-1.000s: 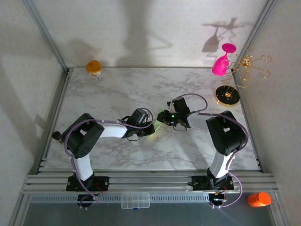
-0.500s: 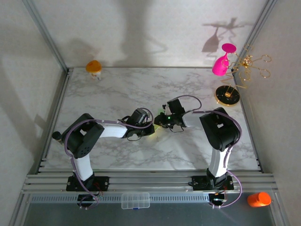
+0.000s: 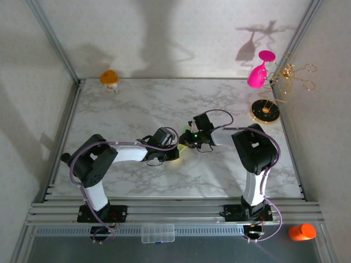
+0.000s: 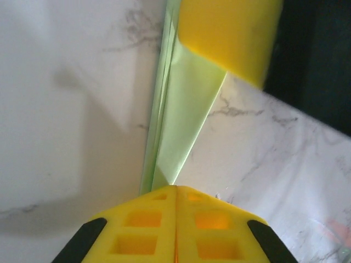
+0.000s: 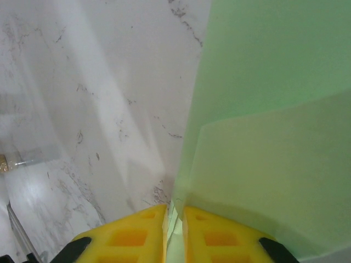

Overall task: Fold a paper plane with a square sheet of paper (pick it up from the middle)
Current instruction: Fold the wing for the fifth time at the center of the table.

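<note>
Both arms reach toward the middle of the marble table [image 3: 137,104], and their tools meet there, just beside each other. The left tool [image 4: 175,189] is closed: its two yellow fingers stand together, and the narrow end of the green paper [image 4: 186,109] is pinched between them. The paper is folded into several long layers. It runs away from this tool up to a yellow finger [image 4: 230,33] of the other arm, which covers its far end.

The right tool [image 5: 174,207] is nearly closed too. Only a thin gap is between its fingers, and an edge of the same paper sits in this gap, so it grips the paper. From there a wide green flap spreads to the right, with a fold line across it.

From above the paper is mostly hidden under the two tools, so I cannot tell if it touches the table.

A pink glass [image 3: 256,74] hangs on a gold stand [image 3: 265,111] at the far right corner, well apart from the tools.
</note>
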